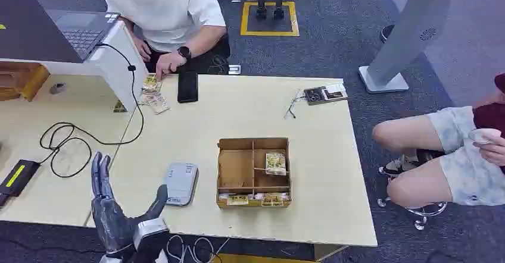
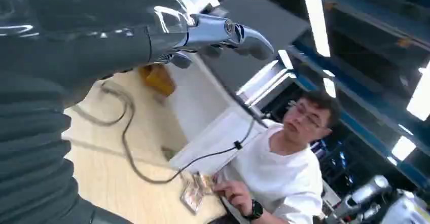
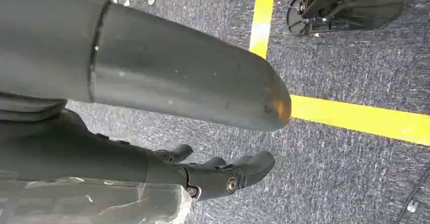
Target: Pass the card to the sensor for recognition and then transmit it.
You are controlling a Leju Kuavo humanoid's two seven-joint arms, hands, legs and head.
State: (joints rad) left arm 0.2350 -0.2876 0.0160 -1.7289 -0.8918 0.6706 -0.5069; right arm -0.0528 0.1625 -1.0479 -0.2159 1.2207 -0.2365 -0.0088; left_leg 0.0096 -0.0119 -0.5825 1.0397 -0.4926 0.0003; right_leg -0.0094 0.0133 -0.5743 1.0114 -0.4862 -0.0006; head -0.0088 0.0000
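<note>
Where box [image 1: 227, 169] sits, card [image 1: 275, 162] inside compartment.

Table [image 1: 321, 174]: box [image 1: 253, 172], sensor [image 1: 180, 183], phone [image 1: 187, 87].

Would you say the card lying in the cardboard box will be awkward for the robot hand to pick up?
Probably. The card looks thin and lies flat, so likely light and slightly bendy. The cardboard box dividers hem it in, so it may slide rather than lift.

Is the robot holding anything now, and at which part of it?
Nothing is held: the left hand is open above the table edge, and the right hand hangs empty.
</note>
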